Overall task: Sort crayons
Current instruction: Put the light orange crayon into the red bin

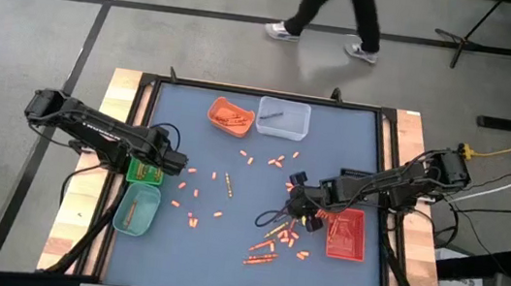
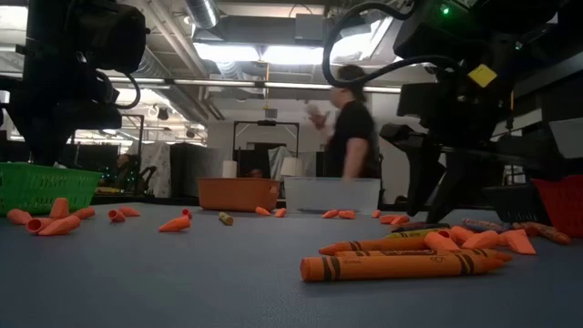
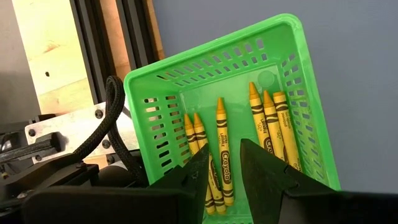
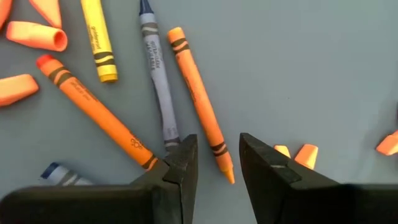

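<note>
Right gripper (image 4: 214, 171), jaws parted and empty over an orange crayon (image 4: 198, 99), should centre before closing.

I see most of the loose crayons (image 1: 267, 247) lying flat in a scatter on the table's right half, orange ones (image 2: 401, 266) nearest the low camera. Under my right wrist camera lie an orange crayon (image 4: 198, 99), a blue-grey one (image 4: 157, 78) just beside it and a yellow one (image 4: 98, 38). Six yellow crayons (image 3: 222, 149) (all but one pointing one way) lie roughly parallel in the green basket.
</note>
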Robot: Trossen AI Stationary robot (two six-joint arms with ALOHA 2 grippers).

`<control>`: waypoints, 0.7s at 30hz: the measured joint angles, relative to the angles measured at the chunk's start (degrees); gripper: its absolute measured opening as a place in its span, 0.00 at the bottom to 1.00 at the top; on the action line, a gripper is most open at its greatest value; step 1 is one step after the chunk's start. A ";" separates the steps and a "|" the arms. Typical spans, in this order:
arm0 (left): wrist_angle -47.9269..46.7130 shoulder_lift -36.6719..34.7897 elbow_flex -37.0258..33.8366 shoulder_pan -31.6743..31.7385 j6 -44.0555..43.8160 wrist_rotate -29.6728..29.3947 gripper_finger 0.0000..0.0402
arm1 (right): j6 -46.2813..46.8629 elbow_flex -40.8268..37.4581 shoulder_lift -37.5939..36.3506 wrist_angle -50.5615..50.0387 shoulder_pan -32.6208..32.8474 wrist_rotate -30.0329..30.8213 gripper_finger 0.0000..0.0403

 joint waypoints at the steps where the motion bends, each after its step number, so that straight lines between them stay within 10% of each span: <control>1: 0.00 0.00 0.00 -0.01 0.00 0.00 0.19 | 0.00 0.00 0.17 0.18 0.00 0.02 0.29; 21: 1.06 -0.02 0.02 -0.01 -0.02 -4.93 0.19 | -0.09 0.20 2.97 1.42 -1.59 -1.56 0.12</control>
